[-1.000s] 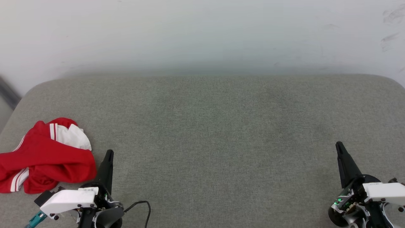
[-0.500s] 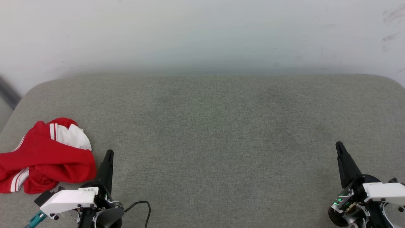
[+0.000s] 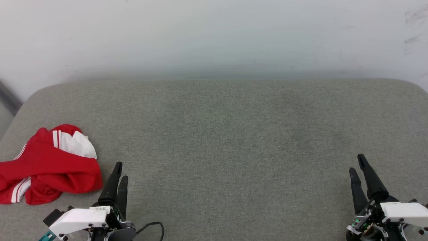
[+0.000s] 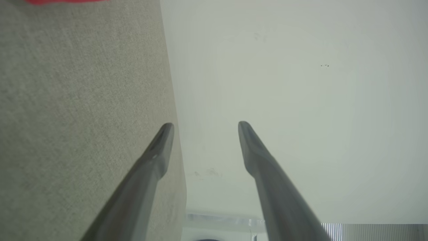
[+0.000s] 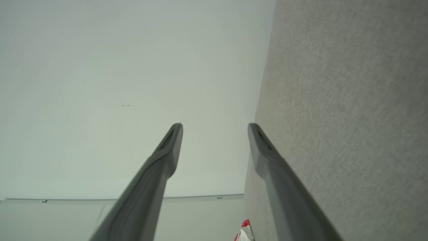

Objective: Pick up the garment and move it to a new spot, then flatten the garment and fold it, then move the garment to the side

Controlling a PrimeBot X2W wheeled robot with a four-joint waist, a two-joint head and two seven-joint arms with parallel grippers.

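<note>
The garment [image 3: 50, 167] lies crumpled at the left edge of the grey fabric surface [image 3: 227, 134], red with a white sleeve and white stripes; its numerals are hidden. Low at the bottom left, my left gripper [image 3: 120, 170] is just right of the garment and not touching it. In the left wrist view my left gripper [image 4: 204, 124] is open and empty, with a red sliver of the garment [image 4: 63, 1] at the top edge. My right gripper [image 3: 356, 163] is at the bottom right, far from the garment. In the right wrist view my right gripper [image 5: 215, 125] is also open and empty.
The padded surface has rounded back corners and meets a pale wall [image 3: 214, 36] behind it. A black cable [image 3: 153, 226] loops beside my left wrist. A dark strip [image 3: 6, 97] runs past the surface's left back corner.
Both grippers have slid slightly down toward the bottom edge, and each now shows two fingers apart where one dark finger showed before. The garment has not moved.
</note>
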